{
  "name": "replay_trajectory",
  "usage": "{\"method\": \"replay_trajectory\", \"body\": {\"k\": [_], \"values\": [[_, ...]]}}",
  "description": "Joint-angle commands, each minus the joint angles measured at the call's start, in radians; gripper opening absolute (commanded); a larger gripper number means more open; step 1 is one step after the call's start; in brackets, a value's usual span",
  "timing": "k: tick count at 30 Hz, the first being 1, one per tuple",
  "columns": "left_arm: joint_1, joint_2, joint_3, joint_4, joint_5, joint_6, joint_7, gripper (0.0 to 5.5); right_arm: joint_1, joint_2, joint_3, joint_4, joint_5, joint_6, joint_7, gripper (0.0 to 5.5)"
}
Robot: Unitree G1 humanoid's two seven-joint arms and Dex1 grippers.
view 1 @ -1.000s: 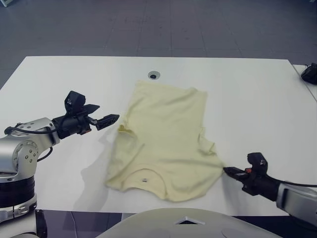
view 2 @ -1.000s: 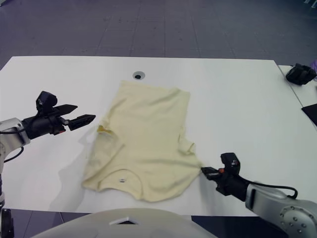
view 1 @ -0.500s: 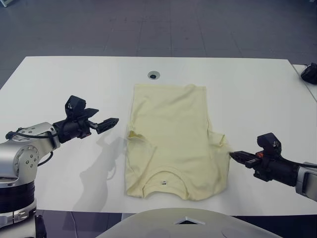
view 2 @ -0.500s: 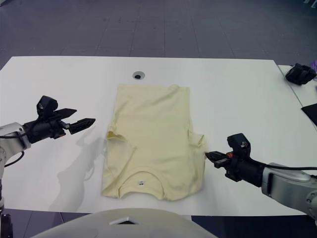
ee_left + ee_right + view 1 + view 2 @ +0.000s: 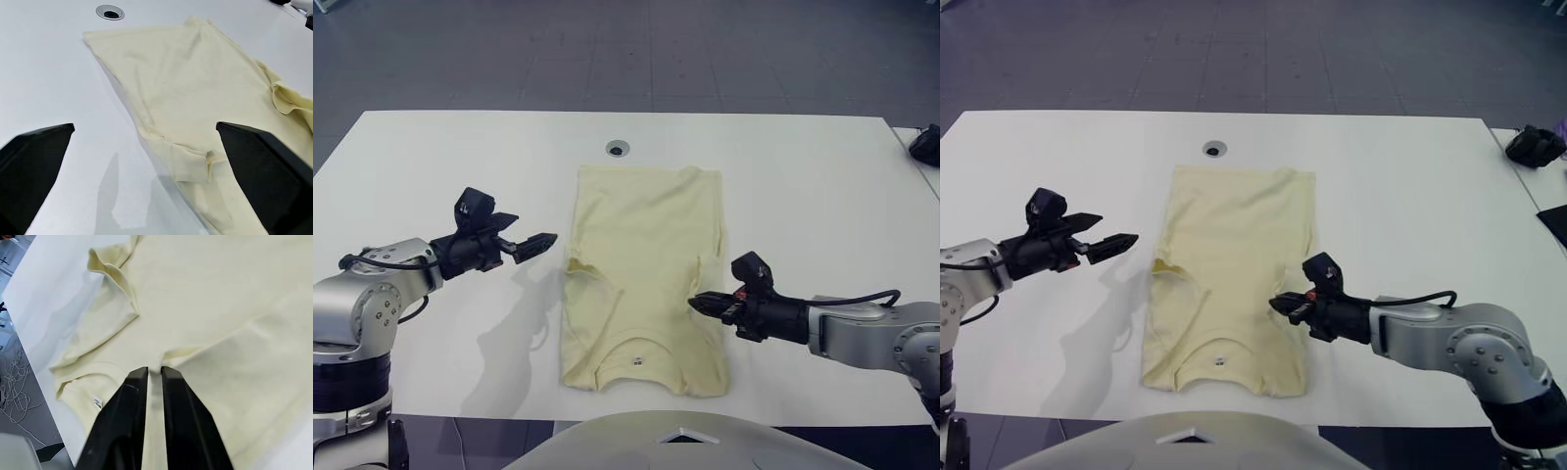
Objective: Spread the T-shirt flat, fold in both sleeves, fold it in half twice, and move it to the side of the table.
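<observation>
on the white table (image 5: 822,176) a pale yellow t-shirt (image 5: 646,255) lies lengthwise in the middle, its collar (image 5: 636,360) at the edge nearest me and its hem at the far end, close to a round cable hole (image 5: 618,149) in the tabletop. my right gripper (image 5: 697,303) sits low over the shirt's body on its right side. the right wrist view shows its two black fingers (image 5: 128,401) drawn almost together, with a thin pinch of cloth caught between the tips. i judge that cloth to be the edge of the right sleeve (image 5: 710,269), which lies as a flap turned inward across the chest, so that side of the shirt now has a fairly straight edge. the grip stays low and tight, i think, so the flap can be laid down without springing back. my left gripper (image 5: 536,229) hovers above bare table just beside the shirt's left edge, holding nothing. its fingers (image 5: 34,152) are spread wide in the left wrist view, framing the left sleeve (image 5: 582,274). that sleeve is bunched and curled at the edge, not yet folded in. the wide opening and the aim suggest it is placed ready to take that sleeve next. the two halvings and the move to the table's side are not yet done.
</observation>
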Motion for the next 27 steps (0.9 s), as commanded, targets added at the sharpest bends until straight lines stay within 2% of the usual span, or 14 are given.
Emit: {"method": "replay_trajectory", "body": {"k": [1,4,6,10,21,24,27], "values": [[0.012,0.027,-0.041,-0.007,0.050,-0.029,-0.011,5.40,-0.010,-0.034,-0.104,-0.017,-0.047,-0.047,0.076,1.31],[0.043,0.064,-0.102,-0.008,0.119,-0.077,-0.032,5.40,0.035,-0.043,-0.155,-0.062,-0.238,-0.133,0.183,1.81],[0.056,0.071,-0.130,-0.005,0.153,-0.104,-0.036,5.40,0.066,-0.070,-0.147,-0.063,-0.399,-0.190,0.242,2.09],[0.013,0.044,-0.195,0.043,0.201,-0.148,-0.049,5.40,0.091,-0.061,-0.141,-0.017,-0.581,-0.247,0.292,2.67],[-0.138,-0.056,-0.357,0.260,0.342,-0.260,-0.076,5.40,0.096,-0.013,-0.143,-0.018,-0.731,-0.238,0.386,4.30],[-0.140,-0.076,-0.334,0.263,0.351,-0.281,-0.059,5.40,0.101,-0.027,-0.139,-0.026,-0.795,-0.258,0.417,4.78],[-0.145,-0.104,-0.169,0.190,0.318,-0.344,0.015,5.40,0.159,-0.092,-0.149,-0.043,-0.941,-0.367,0.504,5.25]]}}
